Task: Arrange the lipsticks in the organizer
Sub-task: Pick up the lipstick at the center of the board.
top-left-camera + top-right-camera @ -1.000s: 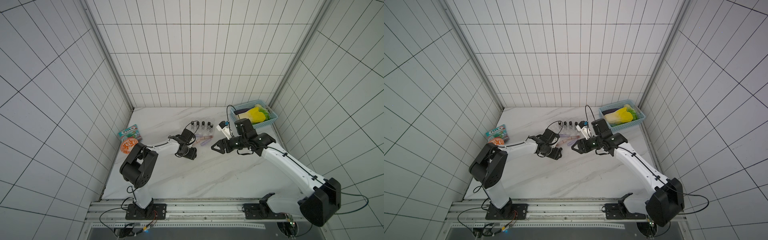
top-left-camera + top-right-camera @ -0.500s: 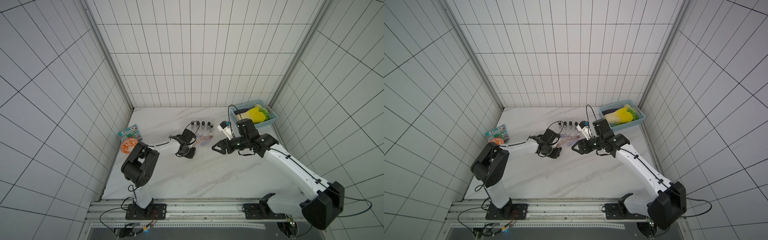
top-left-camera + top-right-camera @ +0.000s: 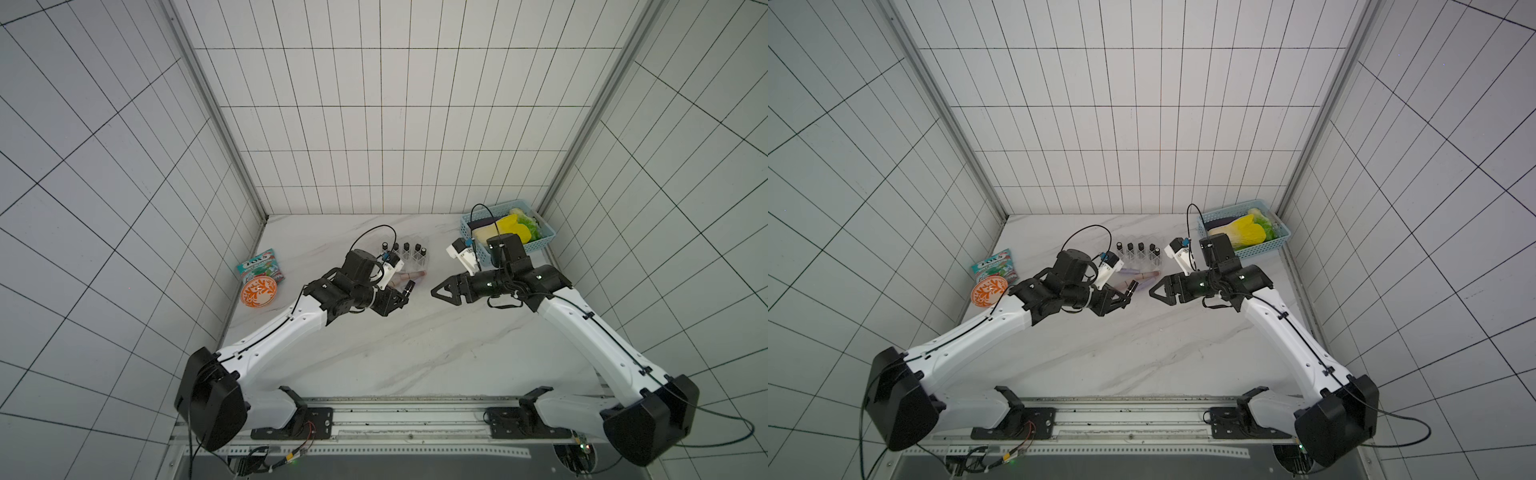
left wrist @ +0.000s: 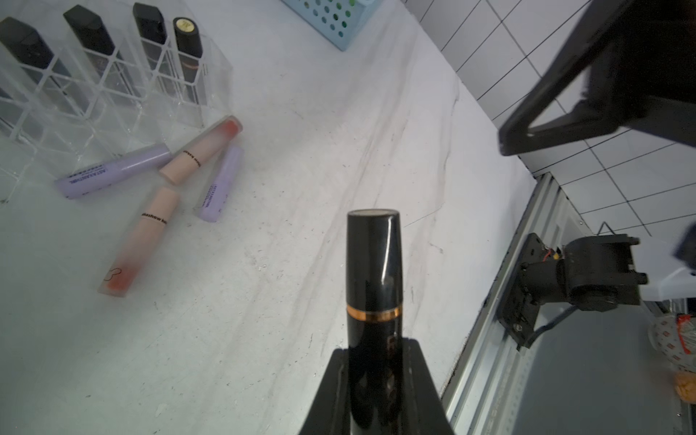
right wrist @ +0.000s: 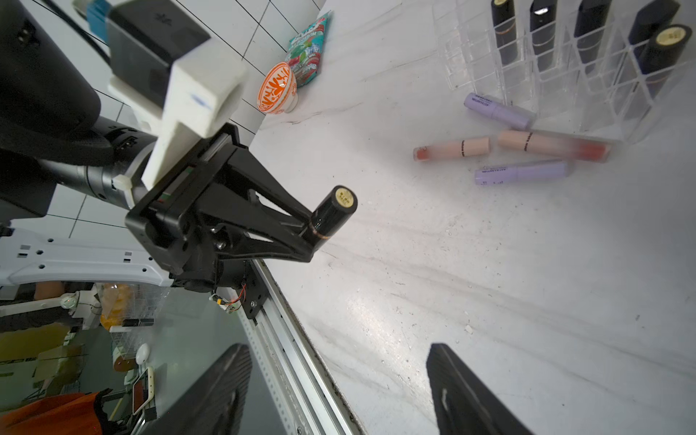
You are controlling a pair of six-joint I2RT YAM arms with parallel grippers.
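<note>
Left gripper (image 5: 312, 235) clamps a black lipstick (image 5: 333, 211); right gripper (image 3: 441, 291) spread wide, apparently empty.

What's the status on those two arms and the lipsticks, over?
Left end effector shut on black lipstick. Right end effector open, empty. Pink lipsticks and lilac lipsticks loose on table beside clear organizer, possibly in the way.

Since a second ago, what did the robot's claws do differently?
The left claw snapped shut on a glossy black lipstick tube with a gold band. The right claw, open and empty, drew back slightly. The clear plastic organizer, the lilac tubes and pink tubes lying beside it and the light blue basket stayed put.
</note>
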